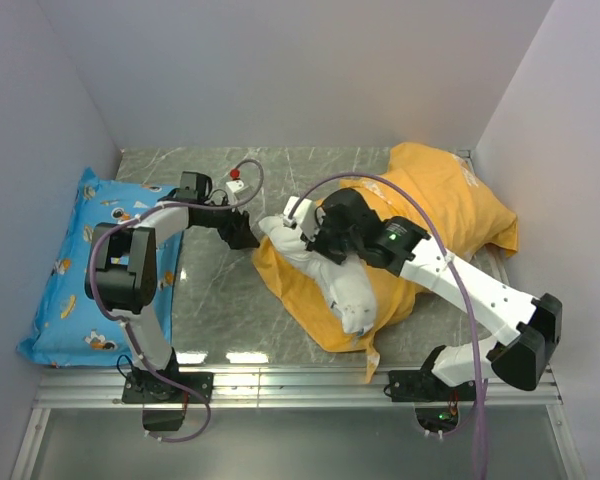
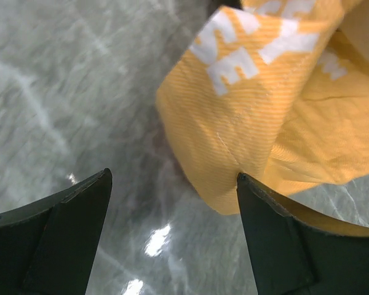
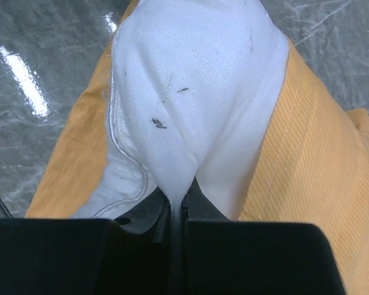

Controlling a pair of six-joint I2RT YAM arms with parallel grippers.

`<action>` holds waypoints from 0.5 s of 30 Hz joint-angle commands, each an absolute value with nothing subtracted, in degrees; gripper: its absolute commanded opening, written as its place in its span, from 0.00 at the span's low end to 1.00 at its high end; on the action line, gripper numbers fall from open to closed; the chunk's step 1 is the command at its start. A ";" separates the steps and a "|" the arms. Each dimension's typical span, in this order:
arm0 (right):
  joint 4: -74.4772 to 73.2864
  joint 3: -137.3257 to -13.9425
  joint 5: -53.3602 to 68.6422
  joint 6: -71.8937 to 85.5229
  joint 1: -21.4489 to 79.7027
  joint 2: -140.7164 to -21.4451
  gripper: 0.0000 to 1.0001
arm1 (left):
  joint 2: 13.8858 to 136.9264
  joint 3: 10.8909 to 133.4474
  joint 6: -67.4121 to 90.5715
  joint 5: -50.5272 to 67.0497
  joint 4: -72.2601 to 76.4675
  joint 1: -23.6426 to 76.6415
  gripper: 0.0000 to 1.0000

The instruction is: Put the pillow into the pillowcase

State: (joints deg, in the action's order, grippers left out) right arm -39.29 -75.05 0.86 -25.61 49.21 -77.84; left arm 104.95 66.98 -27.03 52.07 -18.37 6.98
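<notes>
Partly hidden: pillow (image 3: 197, 80) in pillowcase (image 3: 301, 160) | right gripper (image 3: 177, 208) pinching pillow fold

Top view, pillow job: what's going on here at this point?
The right gripper has its jaws pinched shut on a fold of the white pillow. The pillow lies mostly inside the orange pillowcase on the table, with only its white end sticking out. The left gripper sits at a corner of the pillowcase, jaws open and gripping nothing. A blue cartoon-print pillow lies off to the left.
</notes>
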 commanded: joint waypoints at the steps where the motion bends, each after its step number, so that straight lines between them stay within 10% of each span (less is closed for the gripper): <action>1: -40.16 -75.32 4.48 -25.93 47.90 -75.24 0.00 | 104.15 70.03 -33.22 60.00 -19.42 9.58 0.88; 11: -39.29 -72.60 5.10 -24.96 47.29 -71.28 0.00 | 103.97 66.01 -18.73 69.00 -8.01 18.97 0.88; 14: -37.10 -69.37 4.57 -25.57 47.20 -68.57 0.00 | 108.71 69.07 -15.55 65.04 -9.56 20.04 0.52; 15: -36.74 -68.04 3.96 -26.36 47.28 -68.38 0.00 | 109.76 72.39 -17.12 65.21 -12.54 19.87 0.22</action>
